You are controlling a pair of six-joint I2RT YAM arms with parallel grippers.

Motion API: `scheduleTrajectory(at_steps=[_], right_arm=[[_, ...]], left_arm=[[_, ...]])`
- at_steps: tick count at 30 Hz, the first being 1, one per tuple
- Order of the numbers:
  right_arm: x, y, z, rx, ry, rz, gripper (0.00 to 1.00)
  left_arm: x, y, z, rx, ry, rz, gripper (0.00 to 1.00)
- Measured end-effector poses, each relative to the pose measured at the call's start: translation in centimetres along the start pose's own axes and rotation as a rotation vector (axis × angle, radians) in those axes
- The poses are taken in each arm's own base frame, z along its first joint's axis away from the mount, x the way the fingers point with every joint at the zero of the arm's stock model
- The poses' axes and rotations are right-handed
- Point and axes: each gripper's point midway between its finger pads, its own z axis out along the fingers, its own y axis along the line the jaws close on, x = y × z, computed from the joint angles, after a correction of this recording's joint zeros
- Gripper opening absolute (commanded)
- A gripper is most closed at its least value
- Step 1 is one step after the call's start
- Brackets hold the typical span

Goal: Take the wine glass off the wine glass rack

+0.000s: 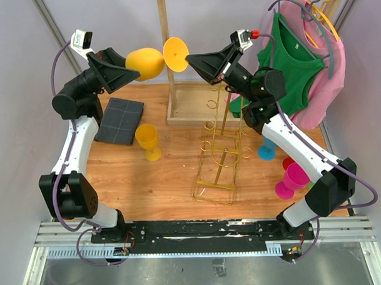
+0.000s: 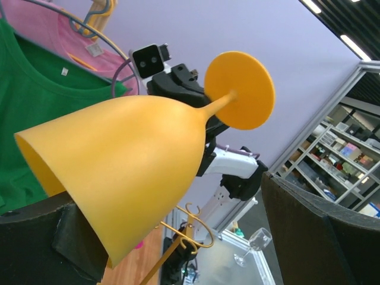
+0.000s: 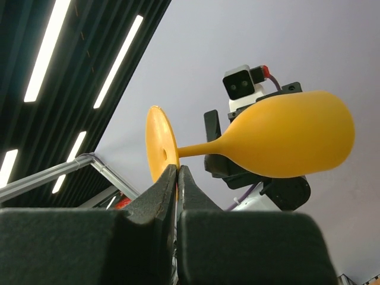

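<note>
A yellow wine glass (image 1: 151, 61) hangs sideways in the air, high above the table, with its bowl to the left and its foot (image 1: 175, 53) to the right. My right gripper (image 1: 191, 58) is shut on the rim of the foot, as the right wrist view (image 3: 177, 169) shows. My left gripper (image 1: 130, 71) is open around the bowl (image 2: 130, 166). The bowl rests against one finger (image 2: 53, 237) and the other finger (image 2: 320, 231) stands apart from it. The gold wire wine glass rack (image 1: 219, 154) stands on the table below with no glass on it. Its top rings show in the left wrist view (image 2: 193, 234).
A second yellow glass (image 1: 148, 141) stands left of the rack, beside a dark folded cloth (image 1: 119, 120). Pink (image 1: 291, 179), red (image 1: 287, 163) and blue (image 1: 266, 152) glasses stand to the right. A wooden clothes rail (image 1: 167, 49) with green (image 1: 288, 64) and pink (image 1: 329, 75) shirts stands behind.
</note>
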Motion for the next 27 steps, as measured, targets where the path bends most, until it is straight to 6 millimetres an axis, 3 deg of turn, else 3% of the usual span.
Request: scheduleTrajectory(at_steps=[2,6,8,11,16,21,23,27], right_arm=[[0.0,-0.5,-0.2,0.000,-0.008,0.006,0.01],[0.1,-2.2,-0.9,0.019,-0.027,0.036,0.01],[0.1,-2.6,-0.9,0.022,-0.031,0.047,0.01],[0.0,-2.9,-0.8,0.019,-0.035,0.053,0.01],[-0.1,-3.7,-0.5,0.036,-0.032,0.058,0.01],[0.1,-2.6,0.1,0.059,0.009,0.008,0.12],[0.5,-1.8,-0.1,0.093,0.033,-0.038,0.18],[0.8,1.7,-1.4,0.203,0.062,-0.202,0.50]], left_arm=[[0.0,-0.7,0.1,0.009,-0.001,0.009,0.93],[0.1,-2.9,0.3,0.031,0.004,0.042,0.72],[0.3,-4.6,0.3,0.047,0.007,0.072,0.48],[0.7,-7.2,0.4,0.070,0.009,0.125,0.02],[1.4,-10.5,0.6,0.103,0.013,0.219,0.00],[0.9,-10.5,0.9,0.084,0.026,0.290,0.00],[-0.8,-9.7,1.4,0.029,0.034,0.348,0.00],[-6.7,-8.5,2.9,-0.150,-0.001,0.562,0.00]])
